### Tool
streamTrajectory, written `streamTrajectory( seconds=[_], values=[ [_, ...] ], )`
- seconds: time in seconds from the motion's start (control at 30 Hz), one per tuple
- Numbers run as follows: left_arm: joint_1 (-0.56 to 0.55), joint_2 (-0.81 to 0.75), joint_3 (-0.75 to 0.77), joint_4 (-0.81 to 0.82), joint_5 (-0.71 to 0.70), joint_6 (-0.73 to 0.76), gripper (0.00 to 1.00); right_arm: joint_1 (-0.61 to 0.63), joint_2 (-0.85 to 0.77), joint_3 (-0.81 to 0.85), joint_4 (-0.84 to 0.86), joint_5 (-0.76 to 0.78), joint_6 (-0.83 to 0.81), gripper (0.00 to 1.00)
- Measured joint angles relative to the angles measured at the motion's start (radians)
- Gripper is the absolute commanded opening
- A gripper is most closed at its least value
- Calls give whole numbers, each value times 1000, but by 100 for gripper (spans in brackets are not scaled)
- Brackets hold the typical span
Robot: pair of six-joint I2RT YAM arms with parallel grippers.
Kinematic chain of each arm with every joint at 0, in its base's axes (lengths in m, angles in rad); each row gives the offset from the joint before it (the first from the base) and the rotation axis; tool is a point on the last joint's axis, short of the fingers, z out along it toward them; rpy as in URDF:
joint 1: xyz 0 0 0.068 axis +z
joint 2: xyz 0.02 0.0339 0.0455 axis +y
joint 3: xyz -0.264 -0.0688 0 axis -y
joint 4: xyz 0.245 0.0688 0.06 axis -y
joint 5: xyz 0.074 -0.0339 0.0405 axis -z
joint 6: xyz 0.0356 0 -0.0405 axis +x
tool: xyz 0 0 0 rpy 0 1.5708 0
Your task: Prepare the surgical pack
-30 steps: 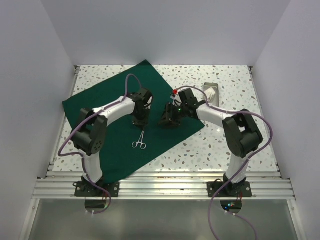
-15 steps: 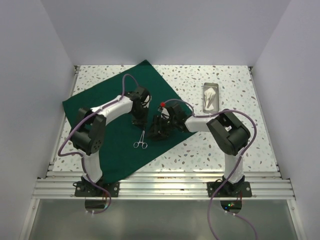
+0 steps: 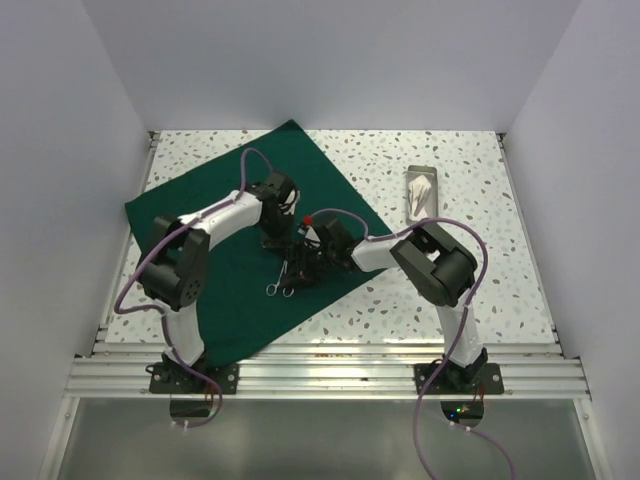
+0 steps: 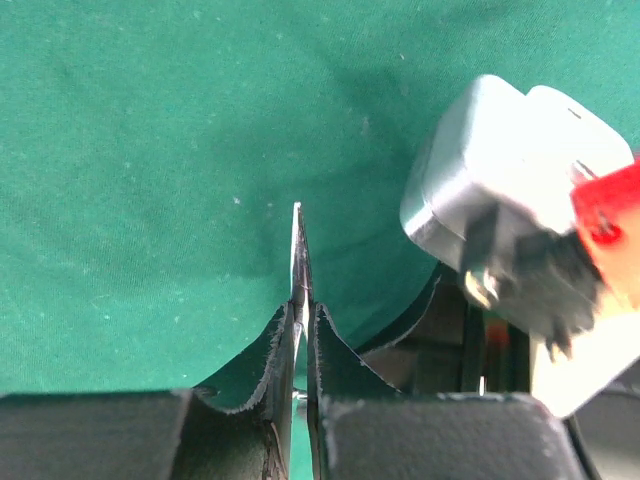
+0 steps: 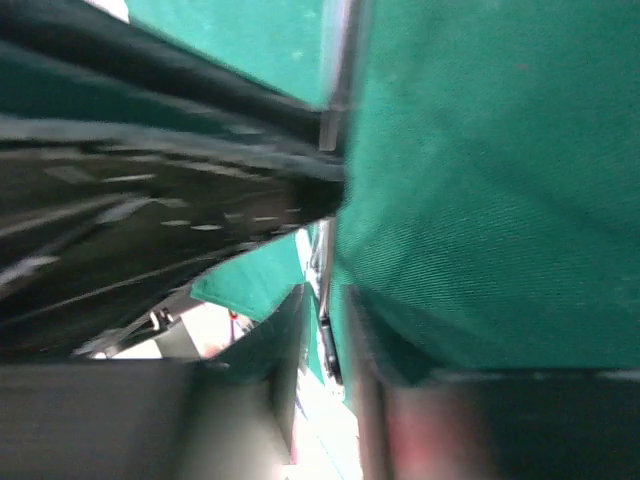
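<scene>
We see the surgical pack still unbundled. Its dark green cloth (image 3: 200, 270) lies spread flat at centre-left of the overhead view. The left gripper holds ring-handled forceps (image 3: 279, 287) just over it near the middle. The small silver tray (image 3: 421, 172) with white pads (image 3: 422, 195) sits well apart at upper right on the speckled table (image 3: 480, 260).

The left gripper (image 3: 275, 238) is closed on a thin steel tip (image 4: 298, 250) poking out between its fingers; that belongs to the forceps. The right gripper (image 3: 303, 265) is low over the cloth, just right of the forceps. Its own view is blurred, but its jaws are nearly closed; we cannot tell whether they are moving.

We judge the cloth soft and limp, best pinched at a corner. The steel looks light, stiff and slippery, best gripped across the shank.
</scene>
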Motion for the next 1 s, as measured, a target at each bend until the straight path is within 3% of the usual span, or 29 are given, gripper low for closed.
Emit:
streamTrajectory(
  seconds=[0.1, 0.17, 0.2, 0.23, 0.33, 0.43, 0.7, 0.87, 1.0],
  values=[
    [9, -14, -16, 8, 9, 0, 0, 0, 10, 5, 4, -19, 12, 0],
    [19, -30, -23, 7, 11, 0, 2, 0, 10, 19, -5, -21, 13, 0],
    [28, -40, -26, 7, 16, 0, 25, 0, 11, 25, -9, -22, 5, 0],
    [34, -48, -27, 7, 20, 2, 38, 0, 11, 29, -12, -21, -1, 0],
    [64, -76, -27, 6, 22, -1, 69, -2, 11, 61, -72, -18, -51, 0],
    [106, -124, -22, -1, 14, -3, 89, -17, 5, 102, -176, -18, -120, 0],
    [195, -256, 89, -13, -69, -3, 94, -220, -39, 281, -560, 38, -351, 0],
    [200, -305, 82, -2, -101, 3, 91, -404, -35, 585, -880, 181, -528, 0],
    [200, -328, -19, 24, -93, 3, 90, -552, -14, 854, -1090, 346, -643, 0]
  ],
)
